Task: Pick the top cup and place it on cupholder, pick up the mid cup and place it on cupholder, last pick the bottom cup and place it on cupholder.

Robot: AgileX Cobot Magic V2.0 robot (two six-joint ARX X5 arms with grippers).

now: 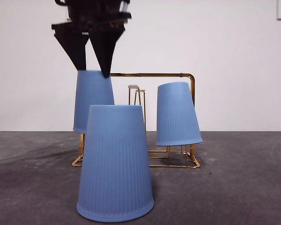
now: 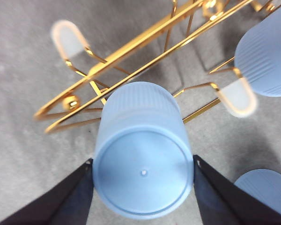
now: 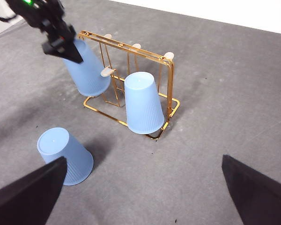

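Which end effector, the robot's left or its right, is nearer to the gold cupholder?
Left. The left end effector is at a blue cup on the cupholder, jaws either side of it; the right end effector hangs back, wide open.

Right gripper (image 3: 143, 197) jaws spread wide at the bottom corners, nothing between them. Gold cupholder (image 3: 171, 89) sits upper centre with one blue cup (image 3: 142, 104) inverted on its near side and a second cup (image 3: 89, 70) at its left end, the left gripper (image 3: 63, 44) at that cup's top. Third cup (image 3: 65, 154) stands inverted on the table (image 3: 225, 93), lower left, apart from the rack.
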